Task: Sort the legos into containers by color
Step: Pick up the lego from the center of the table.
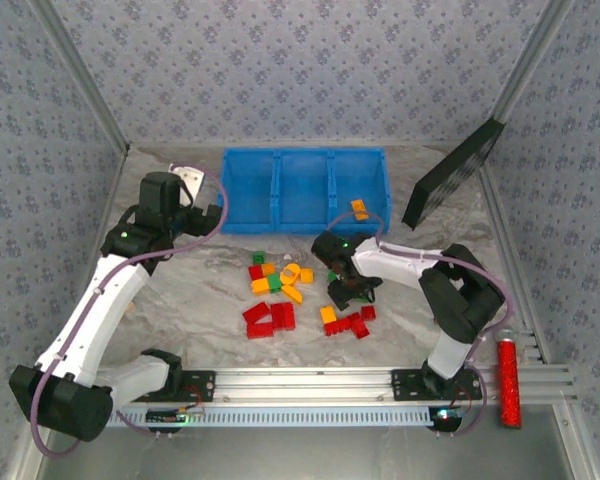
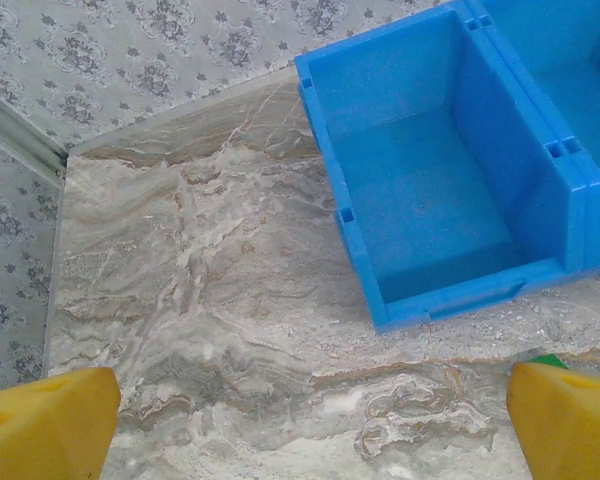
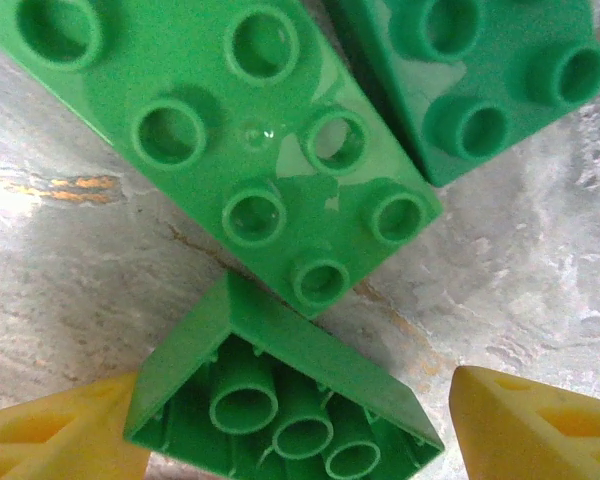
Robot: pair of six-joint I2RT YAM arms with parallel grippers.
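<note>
Right end effector [image 3: 295, 420] spread, straddling overturned green brick [image 3: 280, 395] on worktop [image 3: 100, 260], likely lining up a pick. Left end effector [image 2: 308, 418] released, empty, waiting beside blue tray [image 2: 460, 298].

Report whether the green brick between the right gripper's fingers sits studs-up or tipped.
Tipped: the green brick turns its hollow underside tubes toward the wrist camera, while the larger green brick lies studs-up.

Red, green and orange legos [image 1: 280, 292] scattered on desk [image 1: 200, 300] near blue three-compartment containers [image 1: 300, 224], one orange brick [image 1: 360, 209] inside right compartment.
</note>
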